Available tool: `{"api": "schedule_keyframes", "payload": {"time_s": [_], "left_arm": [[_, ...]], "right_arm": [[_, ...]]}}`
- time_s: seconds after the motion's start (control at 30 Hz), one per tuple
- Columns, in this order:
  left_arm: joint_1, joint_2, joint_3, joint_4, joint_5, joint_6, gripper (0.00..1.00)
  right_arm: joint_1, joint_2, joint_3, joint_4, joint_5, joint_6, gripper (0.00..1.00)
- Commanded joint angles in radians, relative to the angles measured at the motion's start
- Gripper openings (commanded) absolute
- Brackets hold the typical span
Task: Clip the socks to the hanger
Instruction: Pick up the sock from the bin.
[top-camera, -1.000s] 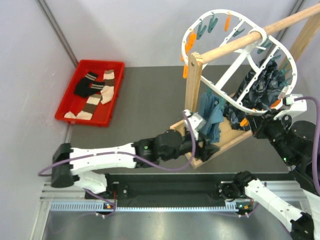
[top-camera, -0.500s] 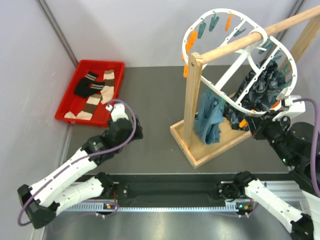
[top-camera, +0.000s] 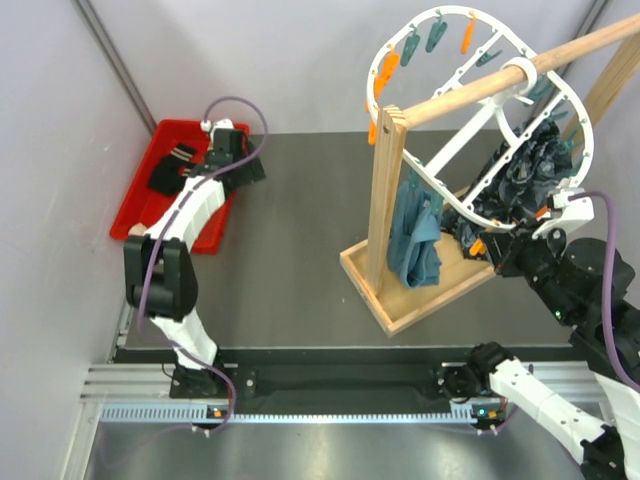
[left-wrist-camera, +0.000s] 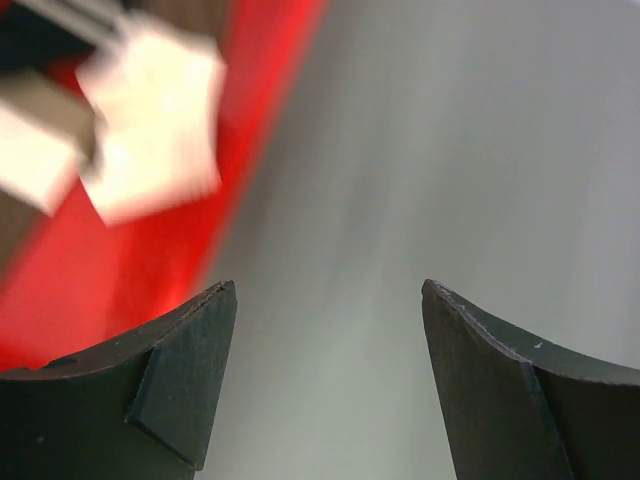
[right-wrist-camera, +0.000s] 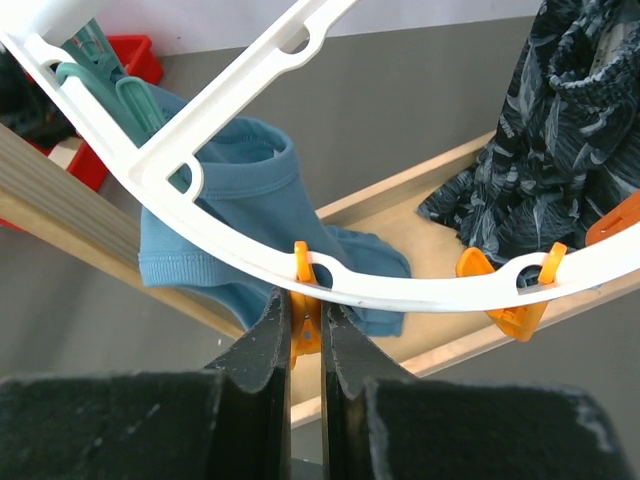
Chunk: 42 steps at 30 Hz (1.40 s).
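The socks lie in a red tray (top-camera: 140, 205); a black one with striped cuff (top-camera: 170, 170) shows beside my left arm. In the left wrist view a cream and brown sock (left-wrist-camera: 150, 130) is blurred at top left. My left gripper (top-camera: 228, 150) (left-wrist-camera: 330, 300) is open and empty over the tray's right rim. The white oval hanger (top-camera: 480, 110) (right-wrist-camera: 400, 290) hangs tilted on a wooden pole. My right gripper (top-camera: 497, 255) (right-wrist-camera: 303, 300) is shut on an orange peg (right-wrist-camera: 305, 325) at the hanger's lower rim.
A wooden rack with post (top-camera: 383, 200) and base board (top-camera: 400, 300) stands mid-right. A blue garment (top-camera: 415, 235) (right-wrist-camera: 240, 200) and a dark patterned garment (top-camera: 525, 170) (right-wrist-camera: 560, 150) hang from the hanger. More orange pegs (right-wrist-camera: 505, 300) and teal pegs (top-camera: 425, 40) ring its frame.
My left arm has swung from the rack base across the table to the red tray, gripper open. The hanger has tipped slightly. My right gripper has stayed at the lower rim.
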Motion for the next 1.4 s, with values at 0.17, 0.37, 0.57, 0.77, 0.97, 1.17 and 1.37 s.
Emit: {"api": "schedule_keyframes", "payload": {"time_s": [0.17,0.37,0.57,0.77,0.97,1.17,1.37], "left_arm": [[0.096,0.303,0.273,0.22,-0.098,0.108,0.8],[0.142,0.51,0.498,0.223,-0.114,0.186,0.72],[0.17,0.566,0.489,0.442,-0.063,0.183,0.66],[0.178,0.59,0.451,0.624,-0.06,0.134,0.65],[0.208,0.563,0.326,0.808,-0.013,0.022,0.64],[0.227,0.688,0.601,0.522,-0.155,-0.049,0.62],[0.227,0.724,0.626,0.502,-0.195,-0.037,0.61]], "right_arm": [[0.011,0.042,0.058,-0.096,-0.017,-0.017,0.0],[0.013,0.041,0.072,-0.124,0.007,-0.03,0.0],[0.011,0.047,0.037,-0.126,0.014,-0.019,0.0],[0.011,0.057,-0.006,-0.123,0.006,-0.008,0.0],[0.011,0.054,-0.029,-0.127,0.012,-0.002,0.0],[0.011,0.054,-0.038,-0.127,0.007,0.009,0.0],[0.011,0.064,-0.035,-0.123,0.0,0.013,0.0]]}}
